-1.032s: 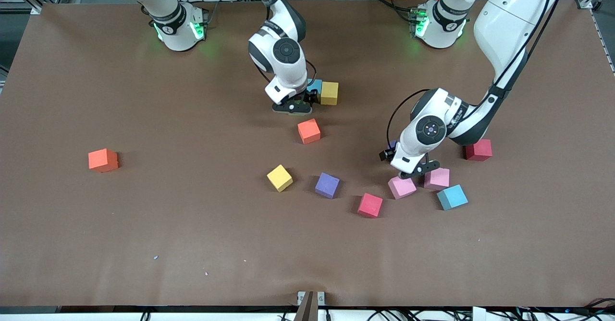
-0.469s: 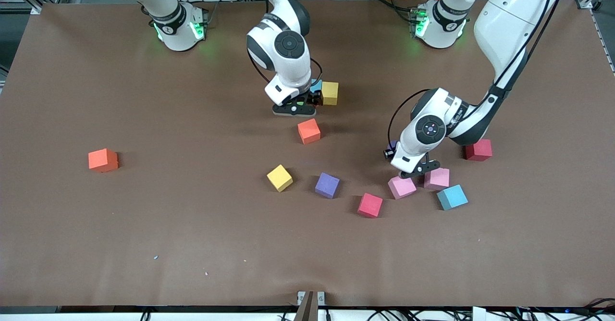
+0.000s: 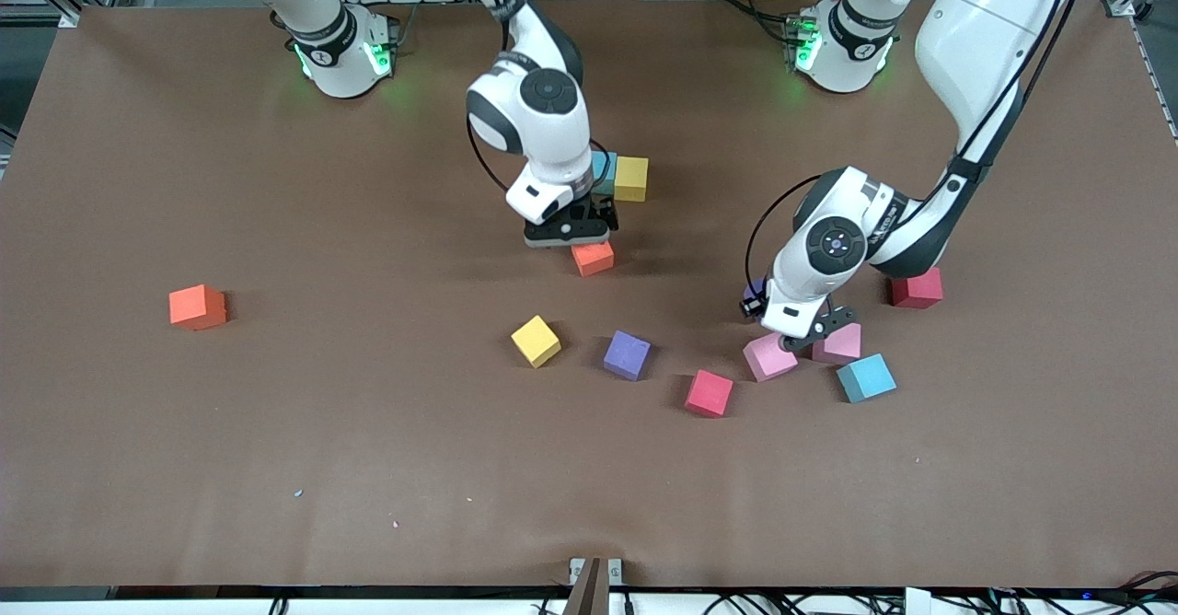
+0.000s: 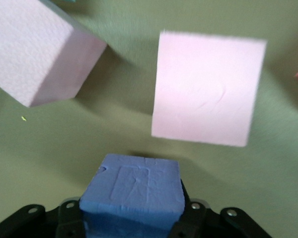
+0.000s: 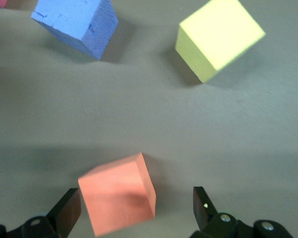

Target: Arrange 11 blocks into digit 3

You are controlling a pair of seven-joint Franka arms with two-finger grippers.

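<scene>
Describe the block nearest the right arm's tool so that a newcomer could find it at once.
Start at the right arm's open tool, hanging mid-table. Directly beneath it, between the fingers in the right wrist view, sits an orange block. The only other orange block lies alone toward the right arm's end of the table.

Matt, grainy foam blocks [image 3: 628, 354] lie on a dull brown table [image 3: 276, 431]; arm shells [image 3: 538, 122] glossy white plastic.
</scene>
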